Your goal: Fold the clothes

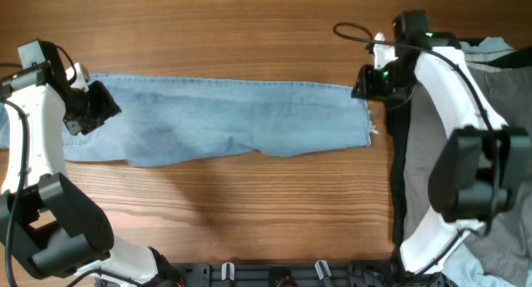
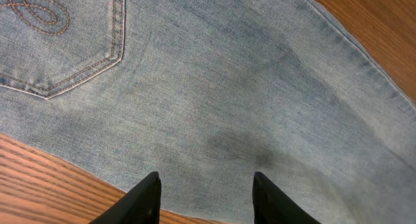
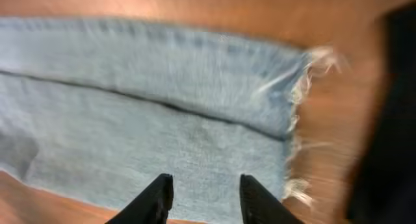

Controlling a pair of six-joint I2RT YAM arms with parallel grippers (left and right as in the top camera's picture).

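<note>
The light-blue jeans [image 1: 224, 121] lie stretched flat across the table, legs together, waist at the left and frayed hems [image 1: 368, 125] at the right. My left gripper [image 1: 98, 108] hovers open over the waist end; in the left wrist view its fingers [image 2: 205, 198] are apart above the denim, near the fabric's edge, with a stitched back pocket [image 2: 62, 36] at upper left. My right gripper [image 1: 363, 81] is open at the top hem corner; in the right wrist view its fingers [image 3: 201, 198] are spread over the leg end, beside the frayed hem [image 3: 296, 113].
A pile of grey trousers [image 1: 499, 96] and a black garment [image 1: 397, 179] lies at the right edge, close to the hems. A black cable [image 1: 353, 33] on the right arm loops above the table. Wooden table [image 1: 249, 212] extends in front.
</note>
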